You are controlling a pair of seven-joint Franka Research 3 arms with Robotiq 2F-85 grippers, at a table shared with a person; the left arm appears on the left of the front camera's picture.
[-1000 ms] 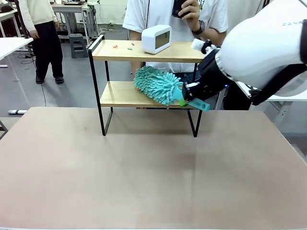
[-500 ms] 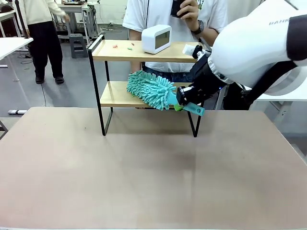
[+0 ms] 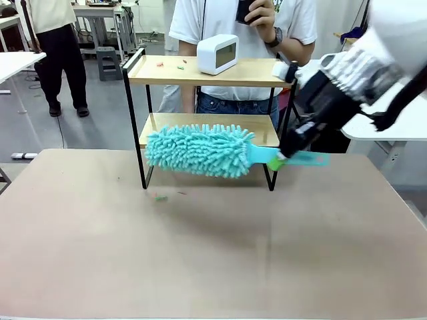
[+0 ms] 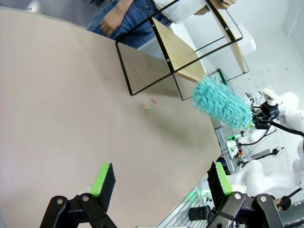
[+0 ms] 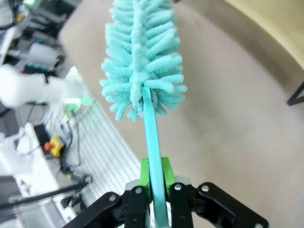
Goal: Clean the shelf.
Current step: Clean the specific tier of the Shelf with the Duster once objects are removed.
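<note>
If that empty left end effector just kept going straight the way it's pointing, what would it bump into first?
Probably the bare tabletop: the left end effector looks down onto it, short of the small scraps and the shelf. Depth is hard to judge.

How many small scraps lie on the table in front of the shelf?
3: a greenish scrap and two reddish scraps, close together on the table near the front left leg of the shelf. Tinier ones may escape view.

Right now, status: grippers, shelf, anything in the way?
Left gripper open, empty. Right gripper shut on duster, held over table before shelf. Clock, bits on top board; scraps on table.
</note>
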